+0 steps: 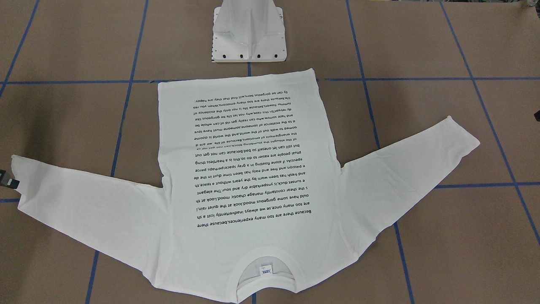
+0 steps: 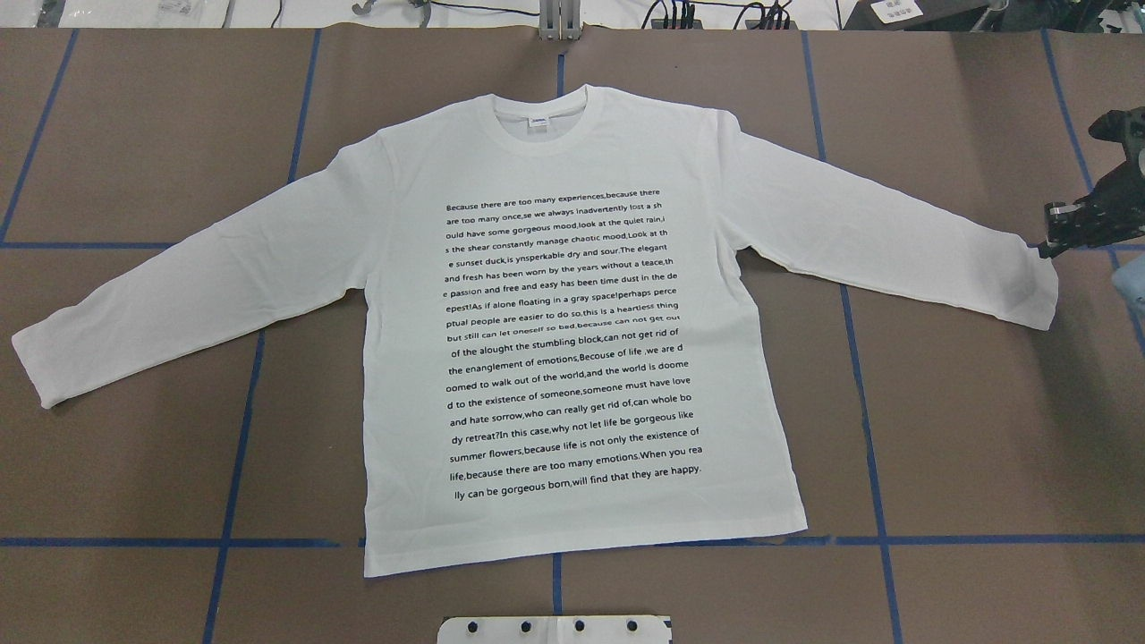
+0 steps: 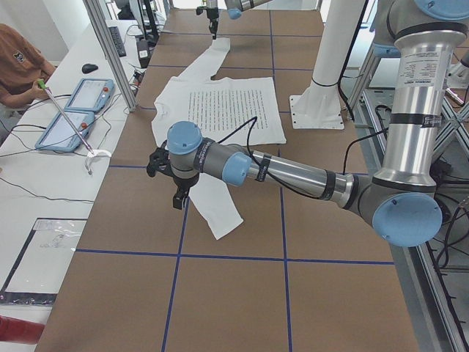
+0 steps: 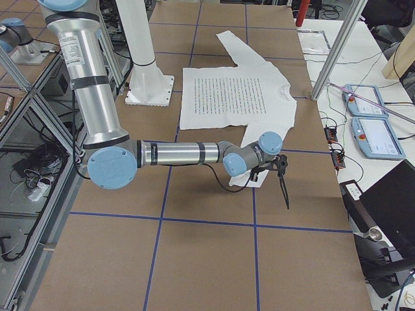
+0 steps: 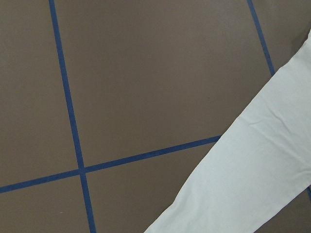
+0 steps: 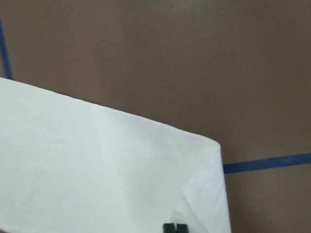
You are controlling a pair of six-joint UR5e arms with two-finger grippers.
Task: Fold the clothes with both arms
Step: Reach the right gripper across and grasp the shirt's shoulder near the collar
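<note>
The clothes, one white long-sleeved T-shirt (image 2: 402, 268) with black text lines, lie flat and print-up on the brown table, both sleeves spread, collar at the far side. My right gripper (image 2: 1048, 243) hangs at the upper corner of the right sleeve cuff (image 2: 1029, 286). Its fingertips (image 6: 175, 227) sit together on the cuff (image 6: 204, 194), shut with its cloth held between them. My left gripper (image 3: 176, 196) hovers beside the left sleeve (image 3: 216, 209), just outside it. Whether it is open or shut I cannot tell. The left wrist view shows only that sleeve (image 5: 252, 174) and bare table.
The white pedestal base (image 1: 249, 38) stands just behind the shirt's hem. Blue tape lines (image 2: 868, 402) grid the table. On a side bench beyond the collar lie tablets (image 3: 77, 110), with cables and a seated person (image 3: 18, 62). An aluminium post (image 4: 337, 52) rises at that edge.
</note>
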